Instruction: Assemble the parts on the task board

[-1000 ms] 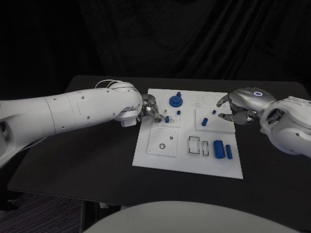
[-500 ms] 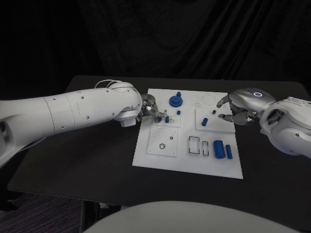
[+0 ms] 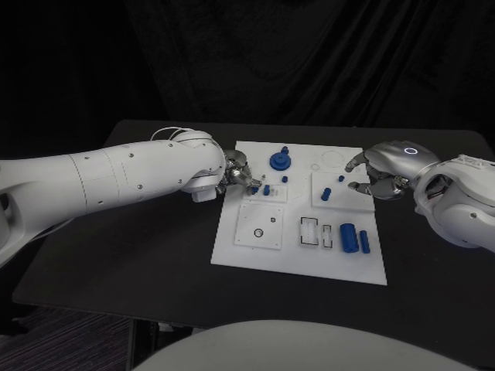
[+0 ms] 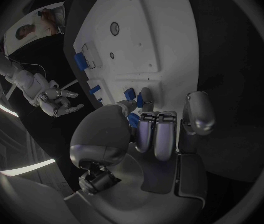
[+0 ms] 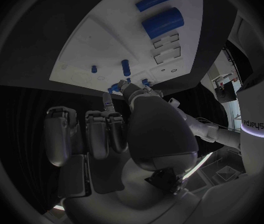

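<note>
The white task board (image 3: 272, 251) lies in the middle of the black table. My left hand (image 3: 239, 174) reaches in over the board's left edge. Its thumb and a fingertip (image 4: 146, 93) hover over a small blue part (image 3: 267, 188) (image 4: 132, 93) that stands on the board. My right hand (image 3: 373, 176) hovers at the board's right edge with its fingers apart and loosely curled, holding nothing. It also appears across the board as the right hand (image 4: 52, 97) in the left wrist view. A blue cylinder (image 3: 325, 193) and a small blue peg (image 3: 339, 177) sit just left of it.
A large round blue knob (image 3: 281, 161) stands near the board's far edge. Two blue cylinders (image 3: 348, 234) (image 5: 163, 21) lie side by side near the board's front right, beside empty rectangular slots (image 3: 311, 230). A square plate with holes (image 3: 259, 226) is at the front left.
The left hand's fingers have shifted slightly. The right hand and the parts stay where they were.
</note>
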